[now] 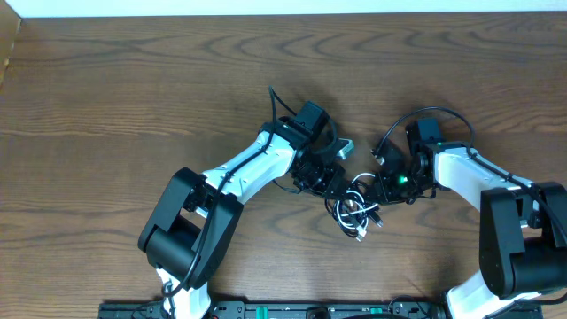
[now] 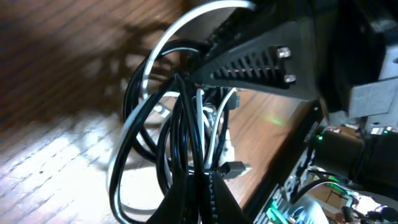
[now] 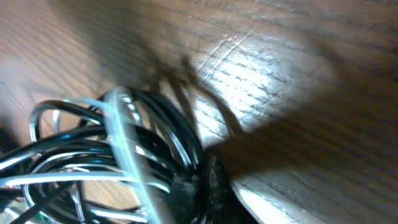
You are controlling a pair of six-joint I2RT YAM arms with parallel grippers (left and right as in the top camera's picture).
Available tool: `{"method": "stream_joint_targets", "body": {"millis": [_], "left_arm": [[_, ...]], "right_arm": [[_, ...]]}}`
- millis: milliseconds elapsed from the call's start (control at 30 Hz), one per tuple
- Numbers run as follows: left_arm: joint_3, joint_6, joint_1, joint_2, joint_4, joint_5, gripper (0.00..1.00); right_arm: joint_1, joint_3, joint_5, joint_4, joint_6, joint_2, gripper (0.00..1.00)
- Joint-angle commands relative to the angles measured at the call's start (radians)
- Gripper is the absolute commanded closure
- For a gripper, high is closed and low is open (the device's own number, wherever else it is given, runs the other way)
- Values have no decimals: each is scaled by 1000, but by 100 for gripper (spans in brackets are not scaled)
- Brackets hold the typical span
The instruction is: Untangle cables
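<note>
- Presently, left gripper (image 1: pixel 330 177): jaws nearly shut, thin tangled black and white cables (image 1: pixel 354 210) threaded between, to spread loops, I judge.
- Opposite, right gripper (image 1: pixel 383 182): steadying the tangle, probably; I cannot tell its grip.

Seen from above, the light is even and soft. The counter (image 1: pixel 133 89) glows a warm brown, with only faint shadows beside the arms (image 1: pixel 252 164), and all is sharp. The left wrist view is dim at the top left, where the cables (image 2: pixel 186 124) throw a loose shadow on the wood. A pale sheen lifts the lower left, and the near foreground is dark and unfocused. The right wrist view is smeared with blur. Glare whitens the grain at upper right, above a heavy shadow.
</note>
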Motion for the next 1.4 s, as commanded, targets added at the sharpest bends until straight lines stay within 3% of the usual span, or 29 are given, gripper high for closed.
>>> {"method": "stream_joint_targets", "body": {"millis": [0, 100, 167, 333, 567, 767, 967, 1200, 1367], "left_arm": [[2, 24, -1, -26, -29, -125, 93], [2, -4, 13, -26, -82, -317, 93], [3, -44, 55, -31, -142, -487, 93], [3, -43, 164, -78, -184, -506, 93], [3, -43, 291, -230, -183, -470, 93], [3, -51, 324, -362, -182, -469, 93], [2, -81, 315, -390, -164, -308, 92], [2, -81, 268, -345, -161, -284, 87], [2, -81, 207, -333, -157, -285, 85]], "right_arm": [[5, -6, 23, -5, -7, 18, 99], [0, -6, 173, -22, 93, 18, 99], [-6, -6, 451, -77, 276, 18, 99], [-30, -6, 676, -162, 455, 16, 99], [-39, -3, 676, -169, 455, -46, 99], [-39, -1, 666, -168, 454, -250, 99], [-37, 1, 317, -134, 256, -497, 99], [-35, 1, 106, -110, 224, -643, 99], [-35, 1, 96, -99, 225, -670, 99]]}}
